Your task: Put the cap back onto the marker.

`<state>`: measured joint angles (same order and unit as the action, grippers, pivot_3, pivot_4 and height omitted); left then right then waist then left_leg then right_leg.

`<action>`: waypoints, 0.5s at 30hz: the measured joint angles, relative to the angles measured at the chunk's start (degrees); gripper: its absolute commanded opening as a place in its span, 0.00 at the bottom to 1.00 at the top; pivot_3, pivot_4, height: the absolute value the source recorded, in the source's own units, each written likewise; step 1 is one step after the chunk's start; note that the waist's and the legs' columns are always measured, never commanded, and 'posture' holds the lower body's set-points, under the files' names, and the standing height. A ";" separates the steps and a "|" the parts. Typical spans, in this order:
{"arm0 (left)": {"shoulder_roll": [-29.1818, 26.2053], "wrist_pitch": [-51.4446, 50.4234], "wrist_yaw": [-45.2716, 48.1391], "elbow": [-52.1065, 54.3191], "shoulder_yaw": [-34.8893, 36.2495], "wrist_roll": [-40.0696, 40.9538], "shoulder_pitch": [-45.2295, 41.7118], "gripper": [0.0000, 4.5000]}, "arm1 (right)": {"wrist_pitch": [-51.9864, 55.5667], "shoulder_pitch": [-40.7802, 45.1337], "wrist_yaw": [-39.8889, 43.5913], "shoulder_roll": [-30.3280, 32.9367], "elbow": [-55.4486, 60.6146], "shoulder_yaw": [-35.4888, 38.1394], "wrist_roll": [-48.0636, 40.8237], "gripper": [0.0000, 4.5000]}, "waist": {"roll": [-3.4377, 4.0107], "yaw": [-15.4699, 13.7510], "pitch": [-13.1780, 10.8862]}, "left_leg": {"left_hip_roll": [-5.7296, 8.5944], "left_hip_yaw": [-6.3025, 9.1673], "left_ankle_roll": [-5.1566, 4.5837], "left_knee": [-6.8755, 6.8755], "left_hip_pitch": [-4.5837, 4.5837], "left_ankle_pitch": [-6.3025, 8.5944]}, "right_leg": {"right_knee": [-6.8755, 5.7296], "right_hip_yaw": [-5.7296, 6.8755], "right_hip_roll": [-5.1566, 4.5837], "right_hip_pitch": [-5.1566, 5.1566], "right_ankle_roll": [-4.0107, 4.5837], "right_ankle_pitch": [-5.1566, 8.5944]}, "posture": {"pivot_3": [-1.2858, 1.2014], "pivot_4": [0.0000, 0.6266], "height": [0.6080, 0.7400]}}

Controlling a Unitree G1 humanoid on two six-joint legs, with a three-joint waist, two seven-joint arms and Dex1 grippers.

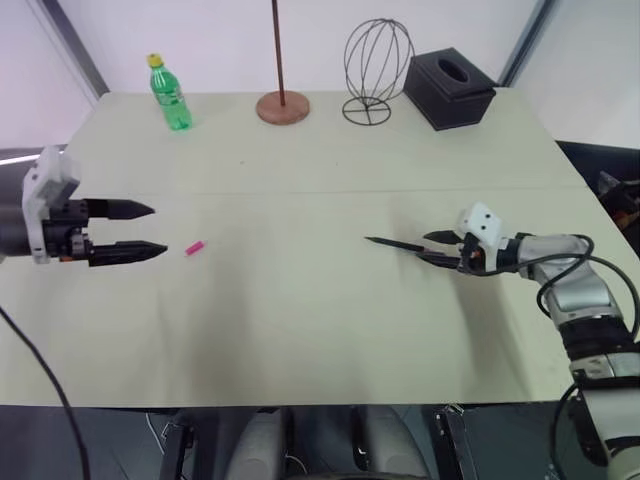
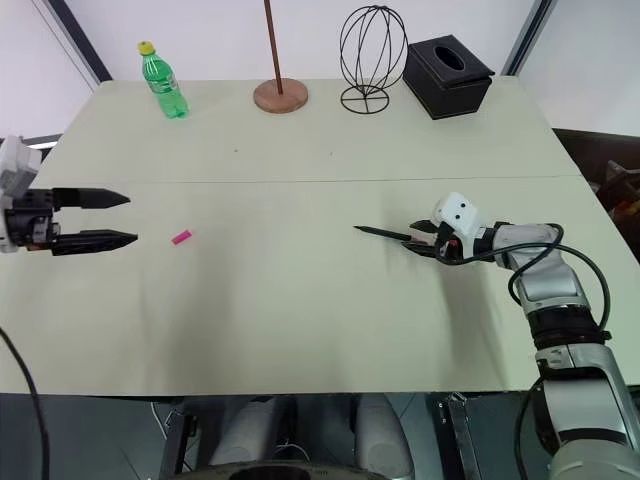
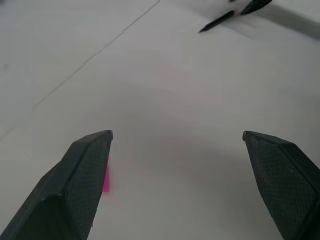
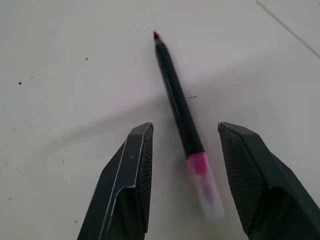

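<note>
Looking down at a pale table (image 1: 300,330): left gripper (image 1: 152,229) at the left edge of the frame, fingers spread wide with nothing between them, tips aimed toward the middle. Pink cap (image 1: 194,248) lying flat on the table just beyond those tips, about level with the lower finger, not touched. Showing up in the left wrist shot too as a pink sliver (image 3: 106,173) peeking out beside one finger (image 3: 82,180). Over at center right, right gripper (image 1: 432,248) pointing toward frame left, fingers partly apart, straddling the rear of the marker (image 1: 392,243). From the right wrist shot, marker (image 4: 176,97) lying on the table between the two fingers with a gap on each side, so not clamped; pink band and a clearish end piece toward the gripper, pink-tipped point away from it. Marker tip aimed at frame left, toward the cap, but well apart from it. Along the top of the frame, left to right: green bottle (image 1: 170,93), a thin pole on a round brown base (image 1: 282,106), a wire head-shaped stand (image 1: 376,70), a black tissue box (image 1: 449,88).
</note>
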<state>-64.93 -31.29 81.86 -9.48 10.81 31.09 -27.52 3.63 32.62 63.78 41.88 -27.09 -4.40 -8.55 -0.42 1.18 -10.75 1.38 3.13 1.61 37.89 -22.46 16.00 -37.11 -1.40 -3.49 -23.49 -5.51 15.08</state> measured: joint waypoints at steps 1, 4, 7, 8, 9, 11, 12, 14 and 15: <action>0.50 -0.83 -0.34 1.12 -0.66 0.09 -0.32 0.98 | -0.63 0.54 0.58 -0.31 -1.03 -0.41 0.52 0.47 | 0.01 0.06 -0.01 | 0.00 0.00 0.00 0.00 0.00 0.00 | -0.01 -0.01 0.00 0.00 0.00 0.00 | 0.52 0.24 1.00; 1.52 -2.11 -1.15 2.47 -1.01 0.24 -0.37 0.98 | -1.87 2.37 1.59 -1.05 -4.40 -1.60 1.63 0.47 | -0.01 0.29 -0.05 | -0.02 0.00 0.00 0.00 0.00 0.00 | -0.03 -0.02 0.05 -0.03 0.00 0.00 | 0.52 0.24 1.00; 1.95 -3.26 -2.12 3.45 -1.00 0.40 -0.41 0.98 | -3.13 5.20 1.84 -2.54 -9.08 -2.09 2.93 0.47 | 0.00 0.56 -0.07 | -0.02 0.00 0.00 0.00 0.00 0.00 | -0.04 -0.02 0.04 -0.03 0.00 0.00 | 0.52 0.24 1.00; 2.05 -3.43 -2.21 3.78 -1.00 0.47 -0.40 0.98 | -3.54 6.14 1.81 -2.93 -10.55 -2.20 3.42 0.47 | -0.01 0.81 -0.08 | -0.02 0.00 0.00 0.01 0.00 0.00 | -0.05 -0.02 0.04 -0.03 0.00 0.00 | 0.52 0.24 1.00; 2.08 -3.57 -2.32 4.09 -0.99 0.60 -0.39 0.98 | -3.95 7.02 1.82 -3.18 -12.10 -2.24 3.94 0.47 | -0.01 0.85 -0.08 | -0.02 0.02 0.00 0.01 0.00 0.00 | -0.04 -0.02 0.04 -0.02 0.00 0.00 | 0.52 0.24 1.00; 2.09 -3.80 -2.53 4.55 -0.88 0.75 -0.21 0.98 | -4.65 8.39 1.85 -3.65 -14.66 -2.24 4.60 0.47 | -0.01 0.93 -0.08 | -0.01 0.02 0.00 0.01 0.00 0.00 | -0.04 -0.02 0.03 -0.02 0.00 0.00 | 0.52 0.24 1.00; 2.15 -4.05 -2.71 4.91 -0.78 0.85 -0.02 0.98 | -5.20 9.34 1.91 -4.16 -16.19 -2.24 5.04 0.47 | -0.01 1.09 -0.08 | -0.01 0.02 0.00 0.01 0.00 0.00 | -0.05 -0.02 0.03 -0.02 0.00 0.00 | 0.52 0.24 1.00; 2.62 -4.36 -3.26 5.68 -0.73 1.09 0.35 0.98 | -6.05 10.90 1.98 -5.09 -18.48 -2.29 5.72 0.47 | -0.01 1.31 -0.08 | -0.01 0.02 0.01 0.01 0.00 -0.01 | -0.08 -0.03 0.02 -0.03 0.00 0.00 | 0.52 0.24 1.00; 2.73 -4.38 -3.40 5.89 -0.67 1.24 0.67 0.98 | -6.48 11.31 2.13 -5.28 -19.09 -2.31 6.02 0.47 | -0.01 1.33 -0.08 | -0.02 0.03 0.01 0.01 0.00 -0.01 | -0.08 -0.02 0.03 -0.03 0.00 0.00 | 0.52 0.24 1.00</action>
<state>-62.20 -35.67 78.45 -3.59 10.14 32.33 -26.85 -2.85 43.93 65.92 36.60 -46.18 -6.70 -2.53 -0.43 2.51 -10.83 1.37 3.16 1.61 37.90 -22.46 16.00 -37.19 -1.42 -3.46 -23.52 -5.51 15.08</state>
